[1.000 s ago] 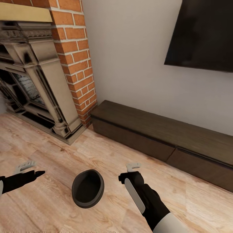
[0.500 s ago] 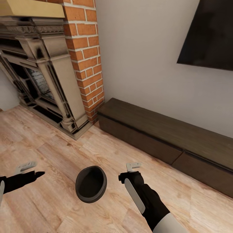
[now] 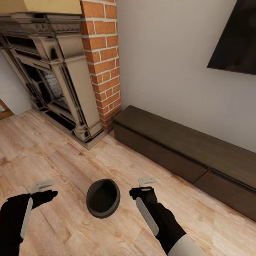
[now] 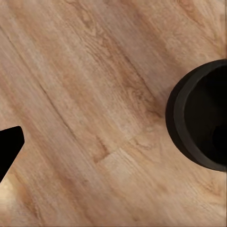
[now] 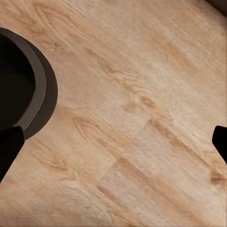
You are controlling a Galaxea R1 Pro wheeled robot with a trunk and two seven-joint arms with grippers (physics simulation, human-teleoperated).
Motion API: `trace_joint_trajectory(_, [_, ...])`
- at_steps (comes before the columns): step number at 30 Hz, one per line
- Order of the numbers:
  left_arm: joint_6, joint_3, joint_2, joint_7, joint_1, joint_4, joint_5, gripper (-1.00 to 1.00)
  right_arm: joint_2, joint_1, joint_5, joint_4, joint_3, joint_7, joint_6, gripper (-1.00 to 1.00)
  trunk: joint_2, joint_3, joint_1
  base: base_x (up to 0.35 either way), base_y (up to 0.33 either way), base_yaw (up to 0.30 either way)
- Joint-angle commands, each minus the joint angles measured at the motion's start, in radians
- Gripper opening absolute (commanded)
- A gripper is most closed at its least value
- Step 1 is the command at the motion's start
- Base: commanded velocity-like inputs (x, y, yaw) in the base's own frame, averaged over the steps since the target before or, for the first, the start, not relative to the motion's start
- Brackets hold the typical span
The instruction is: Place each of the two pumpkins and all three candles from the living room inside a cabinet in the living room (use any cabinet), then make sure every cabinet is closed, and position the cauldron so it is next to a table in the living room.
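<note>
a dark round cauldron sits upright on the light wood floor, between the left gripper and the right gripper, touching neither. both grippers hover empty above the floor; the right one's fingers are spread apart in its wrist view, while i cannot tell how the left one stands. behind, the long low dark-brown cabinet stands closed along the pale wall, beside a brick fireplace and below a black screen.
</note>
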Motion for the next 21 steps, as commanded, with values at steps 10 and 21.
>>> trace_joint_trajectory(10, [-0.024, -0.020, -0.017, -0.008, -0.001, 0.004, -0.005, 1.00, 0.000, 0.007, -0.012, 0.003, 0.010, -0.002, -0.028, 1.00, 0.000, -0.016, 0.000, 0.000, 0.000, 0.004])
trace_joint_trajectory(21, [-0.169, -0.095, -0.217, 0.093, -0.002, 0.156, -0.013, 1.00, 0.000, 0.003, -0.002, 0.104, 0.002, -0.033, -0.074, 1.00, 0.000, -0.019, 0.000, 0.000, 0.000, 0.045])
